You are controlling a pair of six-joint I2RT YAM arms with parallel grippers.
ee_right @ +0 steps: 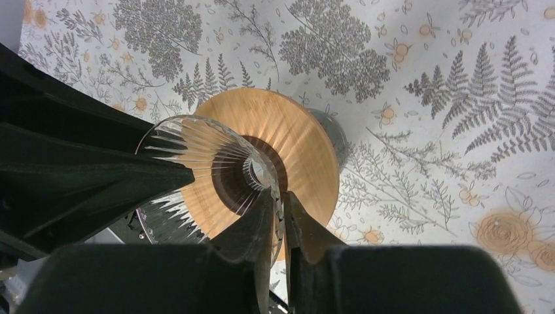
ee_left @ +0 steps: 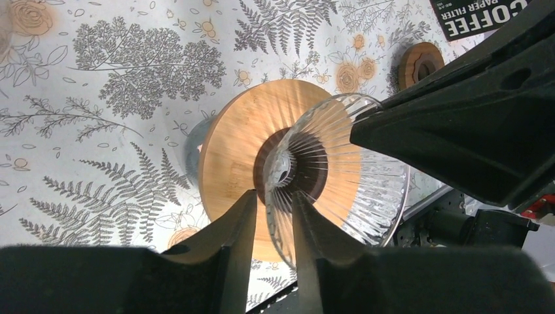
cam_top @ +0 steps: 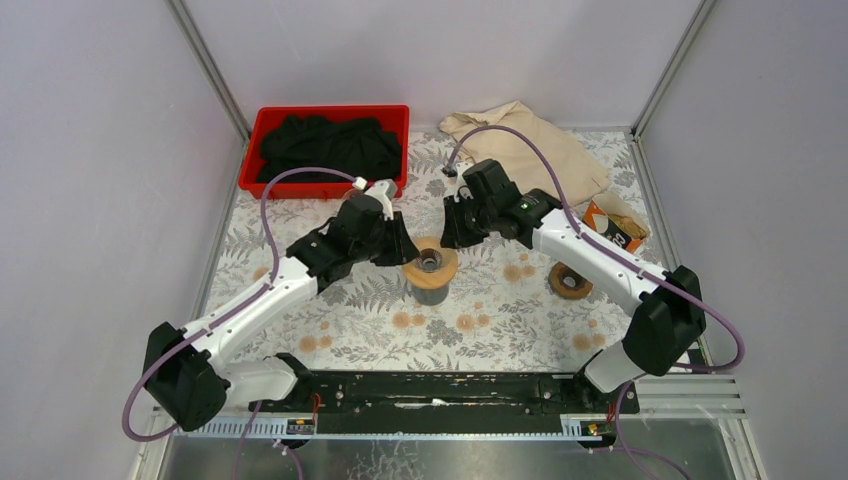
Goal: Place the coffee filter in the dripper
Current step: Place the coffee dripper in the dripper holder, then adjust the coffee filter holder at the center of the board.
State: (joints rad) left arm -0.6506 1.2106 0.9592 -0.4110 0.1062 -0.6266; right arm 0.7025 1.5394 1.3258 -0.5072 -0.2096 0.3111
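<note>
The glass dripper (ee_left: pixel 366 183) sits on a wooden collar (ee_left: pixel 229 150) mid-worktop (cam_top: pixel 480 320). The right fingers (ee_right: pixel 249 229) pinch its rim. The left fingers (ee_left: pixel 229 229) straddle the rim, slightly parted. A box (ee_left: pixel 478 13) reading "COFFEE PAPER FILTER" lies at the dripper's 3 o'clock.

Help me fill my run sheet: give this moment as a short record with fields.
dripper: glass dripper, narrow end at the hole of the wooden collar
left claw: astride the dripper's rim, jaws slightly apart
right claw: pinching the rim
filter: none in the dripper; filter box lies far right
task: filter not yet placed
</note>
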